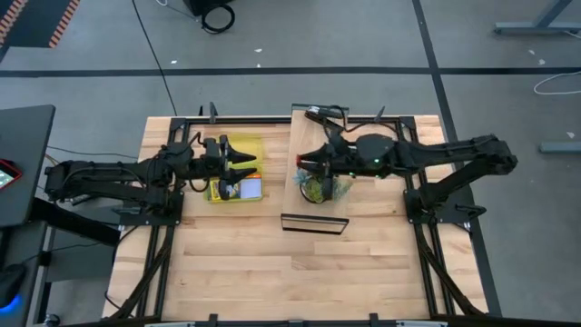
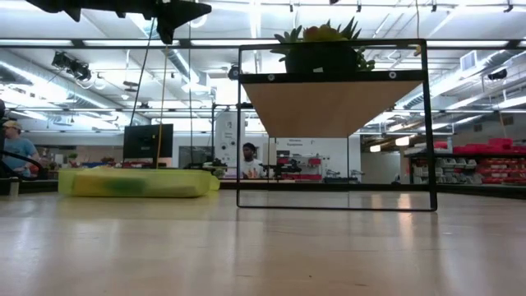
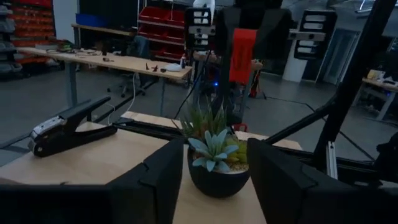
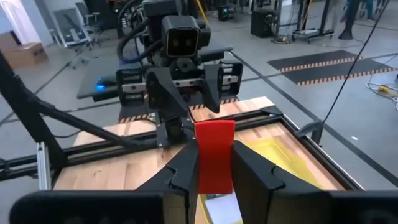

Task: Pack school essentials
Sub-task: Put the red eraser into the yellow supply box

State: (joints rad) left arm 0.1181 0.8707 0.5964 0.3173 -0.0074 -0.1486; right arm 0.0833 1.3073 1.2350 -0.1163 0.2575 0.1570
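Right tool pinching red block | left tool spread wide, empty | risk: block slipping free above wooden shelf, striking potted succulent

No text, label, brand, number or sign is legible in any view; distant room signs are too small.

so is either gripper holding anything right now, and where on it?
Right gripper pinches a red block by its lower half, a finger on each side. Left gripper is open and holds nothing, with the potted plant beyond it.
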